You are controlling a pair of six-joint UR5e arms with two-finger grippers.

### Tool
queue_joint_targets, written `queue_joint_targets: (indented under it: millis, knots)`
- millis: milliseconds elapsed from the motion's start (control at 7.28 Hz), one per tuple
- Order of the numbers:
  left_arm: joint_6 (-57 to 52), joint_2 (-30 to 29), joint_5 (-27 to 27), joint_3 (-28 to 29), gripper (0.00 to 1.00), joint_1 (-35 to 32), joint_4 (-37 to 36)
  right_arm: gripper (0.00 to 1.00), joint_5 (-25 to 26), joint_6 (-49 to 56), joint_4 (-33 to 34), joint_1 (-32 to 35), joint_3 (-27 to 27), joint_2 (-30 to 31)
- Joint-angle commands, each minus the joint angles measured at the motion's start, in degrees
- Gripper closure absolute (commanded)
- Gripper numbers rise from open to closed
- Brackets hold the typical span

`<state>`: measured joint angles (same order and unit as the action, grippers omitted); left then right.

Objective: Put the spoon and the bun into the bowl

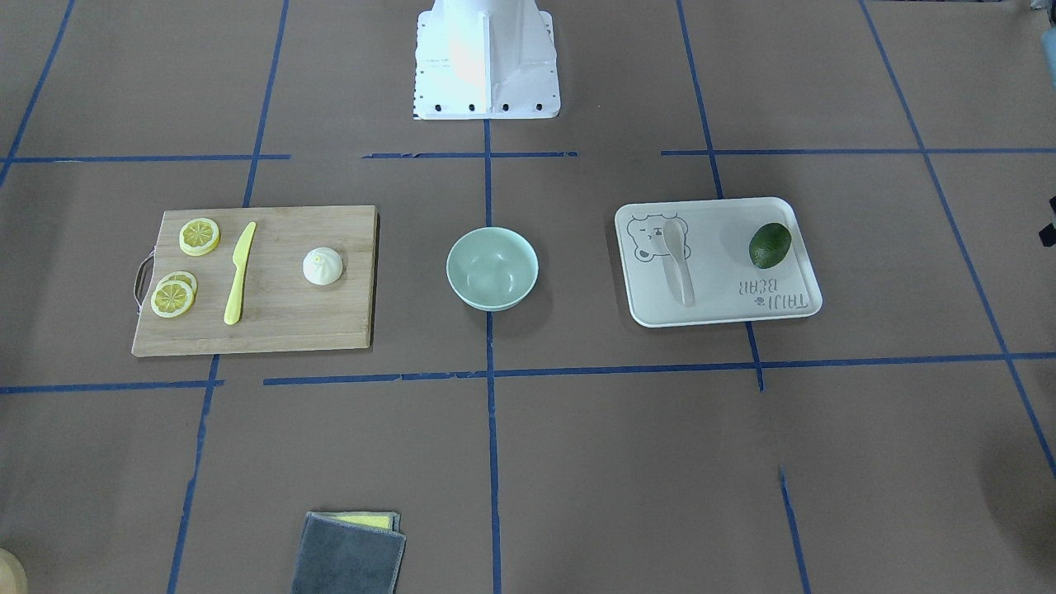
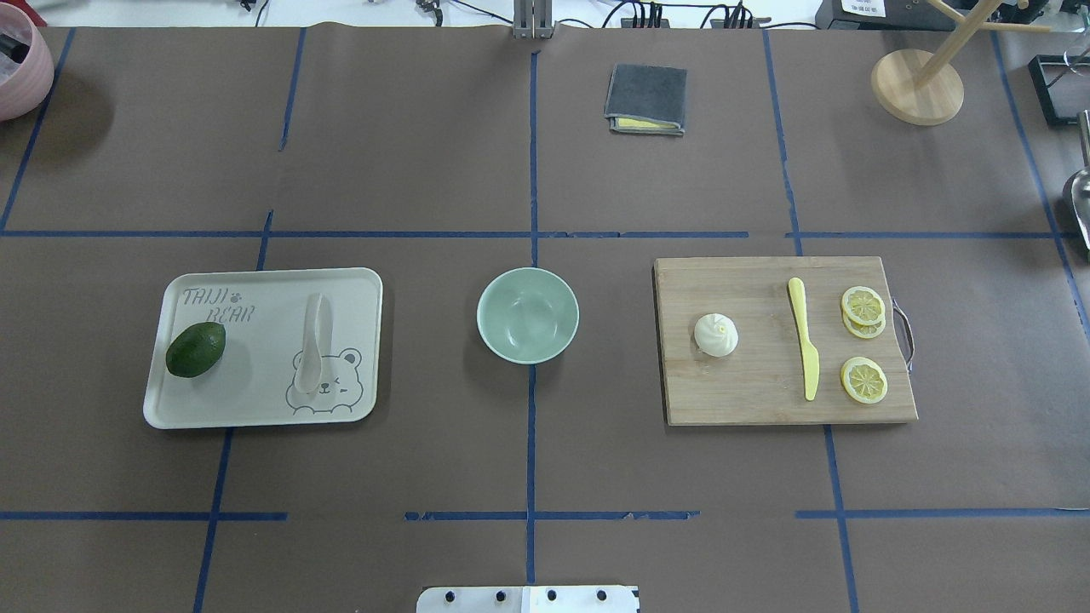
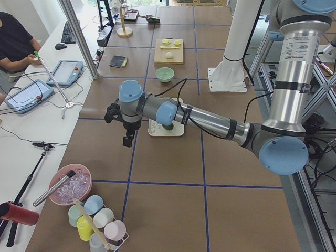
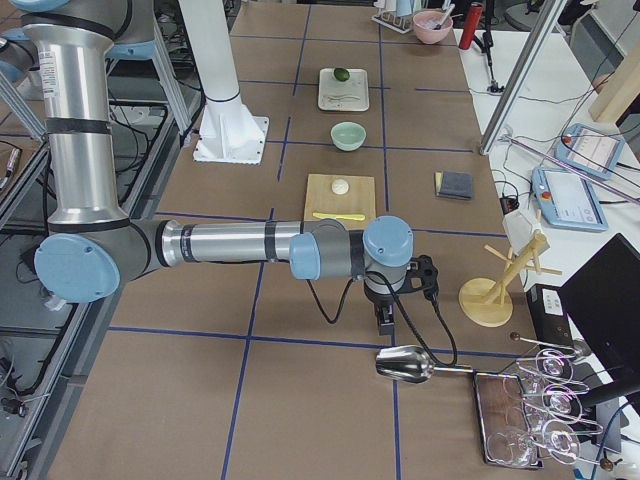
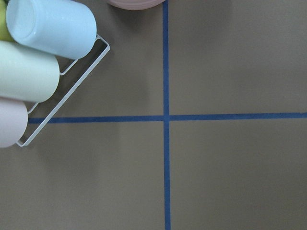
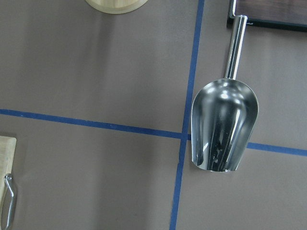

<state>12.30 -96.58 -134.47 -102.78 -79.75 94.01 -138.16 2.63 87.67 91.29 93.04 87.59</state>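
The grey cloth point(image 1: 351, 553) lies far from the bowl point(image 1: 492, 268). The left claw point(image 3: 127, 139) and right claw point(image 4: 385, 322) are spread. The flat spoon point(image 1: 678, 260) may slip; the bun point(image 1: 322, 266) may roll.

- My L arm point(image 3: 210, 121): brushed-silver tube links with pale-blue round covers at the joints. Biggest blue cap point(image 3: 283, 155) sits at the elbow.
- Upper tube: black rings btw. segments. Small dark print point(image 3: 290, 48) down the side, too small to read.
- Black cable point(image 3: 185, 97) runs loose alongside my forearm, bowing off the tube.
- My L gripper point(image 3: 127, 139): black, w/ boxy black wrist block above.
- My R arm point(image 4: 230, 243): same build, i.e. silver tubes, blue caps, thin black cable.
- My R gripper point(image 4: 385, 322): black, w/ black bracket on one side.
- My base point(image 1: 487, 62): white pedestal w/ flared foot plate. Row of dark bolts point(image 1: 472, 107) along its edge.
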Motion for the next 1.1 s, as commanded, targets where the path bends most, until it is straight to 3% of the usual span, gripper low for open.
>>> queue_joint_targets:
  millis: [0, 137, 412, 550, 824, 962]
  knots:
    - [17.85, -6.22, 0.27, -3.04, 0.0, 10.36, 0.12, 0.0, 0.08, 0.26, -0.22, -0.76, 0.65, -0.92]
    - [24.81, -7.99, 0.44, -3.91, 0.0, 14.67, 0.73, 0.0, 0.78, 0.09, -0.05, -2.59, 0.65, -2.06]
    - [40.88, -10.3, 8.31, -4.01, 0.0, 23.54, 6.24, 0.0, 0.61, -11.18, -0.22, -5.15, 1.52, -3.03]
    - [45.4, -11.34, 10.87, -3.14, 0.0, 28.2, 8.53, 0.0, 0.61, -14.03, -0.22, -6.55, 3.7, -3.21]
    - [52.79, -13.36, 20.87, -1.21, 0.0, 38.13, 8.73, 0.0, 0.7, -21.49, -0.22, -9.54, 8.53, -3.3]
    - [53.79, -14.07, 21.53, 0.98, 0.02, 39.83, 9.95, 0.0, 0.7, -25.79, -0.22, -11.12, 10.04, -3.91]
